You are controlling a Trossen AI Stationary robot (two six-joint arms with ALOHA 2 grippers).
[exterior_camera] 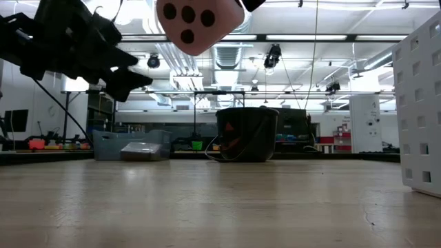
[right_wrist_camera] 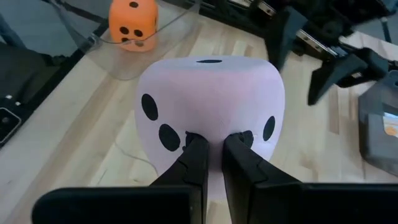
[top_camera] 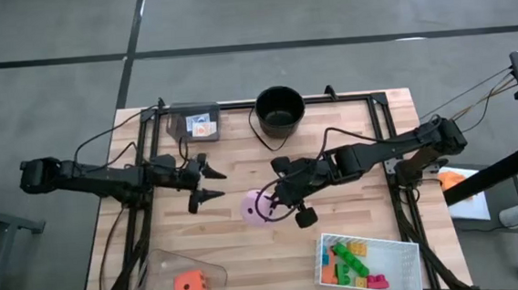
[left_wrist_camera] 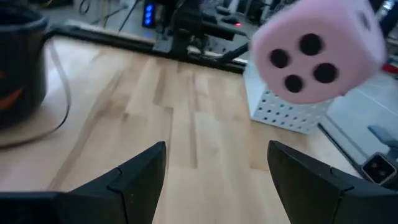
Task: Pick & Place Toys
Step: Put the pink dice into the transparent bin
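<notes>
A pink black-dotted die (top_camera: 254, 207) hangs above the middle of the table, held by my right gripper (top_camera: 274, 203), which is shut on it. The low view shows the die (exterior_camera: 200, 21) well above the tabletop. My left gripper (top_camera: 212, 185) is open and empty, just left of the die and pointing toward it. In the left wrist view the die (left_wrist_camera: 317, 53) shows beyond that gripper's spread fingers. An orange die (top_camera: 190, 284) lies in a clear tray (top_camera: 162, 266) at the near left. Coloured bricks (top_camera: 351, 261) lie in a white tray (top_camera: 411, 253) at the near right. My right gripper pinches a small bit of the pink die's dotted side face (right_wrist_camera: 211, 132) between its two fingers (right_wrist_camera: 194, 155), which stand close together. The fingers come from the table's right, slanting slightly down. The die is lifted clear of the table, out in front of the fingertips.
A black bucket (top_camera: 279, 109) with a wire handle stands at the far middle. A clear box (top_camera: 194, 123) holding cards sits at the far left. Bare wood lies between the two trays at the near edge.
</notes>
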